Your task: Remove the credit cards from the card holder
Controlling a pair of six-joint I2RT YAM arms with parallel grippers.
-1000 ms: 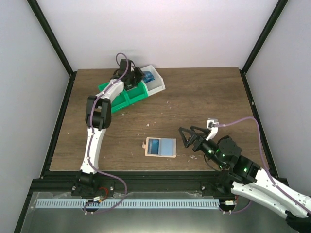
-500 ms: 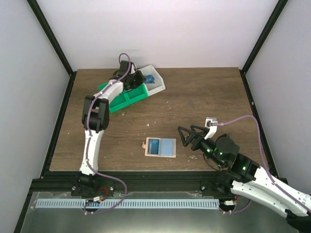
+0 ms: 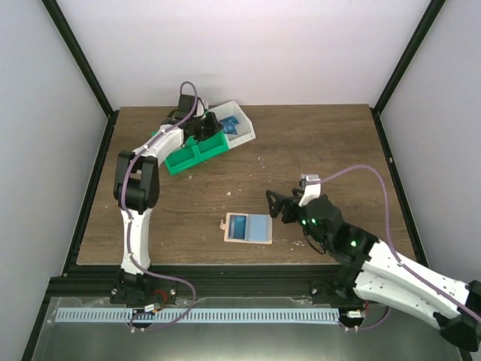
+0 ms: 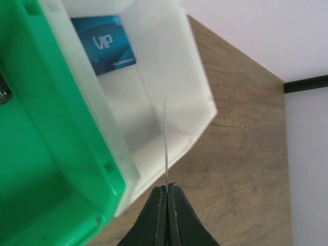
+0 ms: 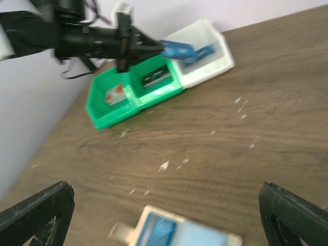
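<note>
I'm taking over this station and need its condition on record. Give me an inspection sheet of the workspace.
Surface: wooden table, sprinkled with pale specks.
Job's things: card holder flat near the front, light blue card in or on it; second card in the left gripper above the white bin; VIP card lying in that bin.
Clutter: green bins with cards inside.
Grippers: left gripper shut on the second card; right gripper open, near the holder, apart from it.
Cables: purple cable along each arm.
Surroundings: white walls, black frame.
</note>
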